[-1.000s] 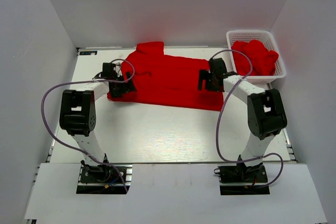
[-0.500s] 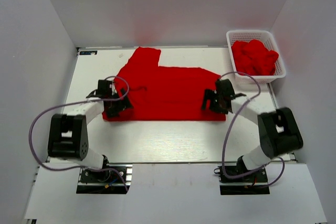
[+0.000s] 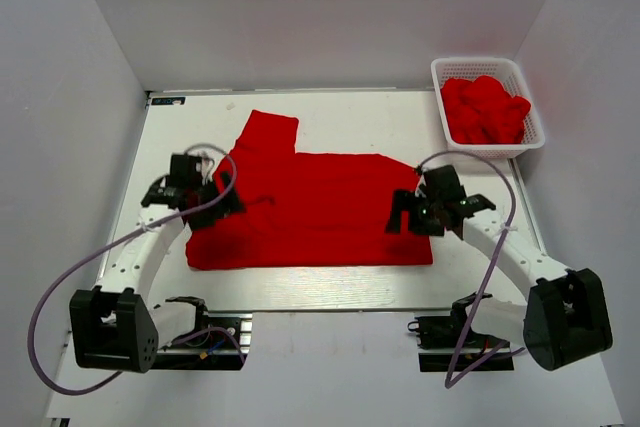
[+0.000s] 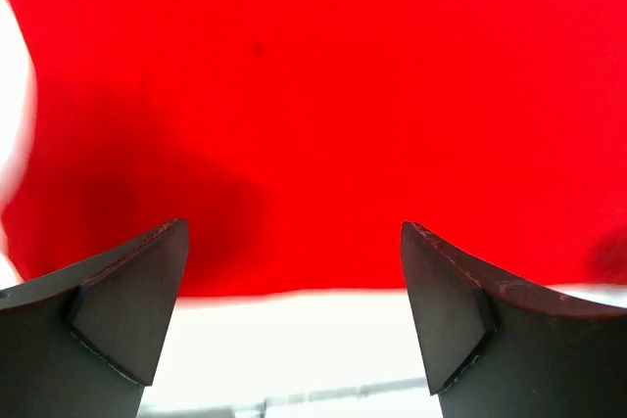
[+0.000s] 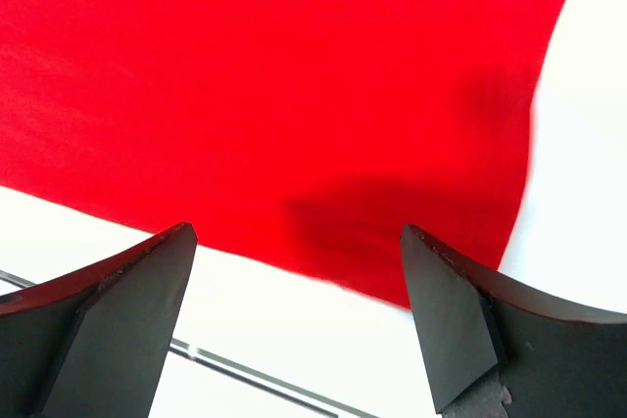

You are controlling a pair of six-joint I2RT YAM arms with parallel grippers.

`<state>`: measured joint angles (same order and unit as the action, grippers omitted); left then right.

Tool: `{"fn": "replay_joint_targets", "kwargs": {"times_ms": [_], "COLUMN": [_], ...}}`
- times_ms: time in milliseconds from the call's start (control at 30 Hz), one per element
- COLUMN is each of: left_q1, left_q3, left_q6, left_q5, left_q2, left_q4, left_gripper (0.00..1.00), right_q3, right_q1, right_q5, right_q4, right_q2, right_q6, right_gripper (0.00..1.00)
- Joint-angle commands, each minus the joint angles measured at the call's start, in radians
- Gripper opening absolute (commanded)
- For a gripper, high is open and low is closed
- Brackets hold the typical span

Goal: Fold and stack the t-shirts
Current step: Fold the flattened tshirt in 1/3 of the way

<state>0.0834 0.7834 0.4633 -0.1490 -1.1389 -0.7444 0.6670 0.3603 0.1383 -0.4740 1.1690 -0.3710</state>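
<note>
The task looks to be at an early stage. One t-shirt (image 3: pixel 310 207), folded in half lengthwise, lies across the middle of the desk (image 3: pixel 330 282), its near hem running roughly along the near edge and one sleeve pointing toward the far left corner. It looks flattened and squared up. Its right side shows no sleeve sticking out. No finished, folded shirt is to be seen anywhere on the desk, and no stack has been started.

The left tool (image 3: pixel 215 197) hovers over the shirt's left side and the right tool (image 3: pixel 408 215) over its right side near the near right corner of the cloth. In the wrist views, the left tool (image 4: pixel 294 281) and the right tool (image 5: pixel 294 281) both have their fingers spread wide with nothing between them, only red cloth and its hem below. Neither has hold of anything.

At the far right corner of the desk stands the white basket (image 3: pixel 480 63), heaped with crumpled t-shirts (image 3: pixel 485 107), none of them laid out yet.

So, as I judge it, the laying-out and first fold of the first shirt are done. Its other folds, its placing as the base of a stack, and the whole cycle for every shirt in the basket remain.
</note>
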Motion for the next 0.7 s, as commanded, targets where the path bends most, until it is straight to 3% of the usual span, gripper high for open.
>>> {"fn": "replay_joint_targets", "kwargs": {"times_ms": [0,100,200,400,667], "left_q1": [0.007,0.016,0.016,0.046,0.134], "left_q3": [0.180,0.376,0.422,0.254,0.178], "left_q6": [-0.136,-0.306,-0.388,-0.523,-0.554], "left_q5": [0.090,0.127,0.076,-0.032,0.084], "left_q2": [-0.027,-0.185,-0.295,-0.280,-0.303], "left_q4": [0.076,0.034,0.010,0.212,0.347], "left_gripper": [0.99,0.99,0.99,0.99,0.99], "right_q3": [0.146,0.227,0.243,0.281,0.278], "right_q1": [-0.003,-0.004,-0.006,-0.006,-0.006], "right_q5": [0.010,0.000,0.004,0.015,0.043], "right_q4": [-0.051,-0.067,-0.061,-0.058,-0.032], "right_q2": [0.001,0.055,0.084,0.191,0.210], "right_q6": [0.139,0.164,0.165,0.170,0.132], "right_gripper": [0.90,0.90,0.90,0.90,0.90]}}
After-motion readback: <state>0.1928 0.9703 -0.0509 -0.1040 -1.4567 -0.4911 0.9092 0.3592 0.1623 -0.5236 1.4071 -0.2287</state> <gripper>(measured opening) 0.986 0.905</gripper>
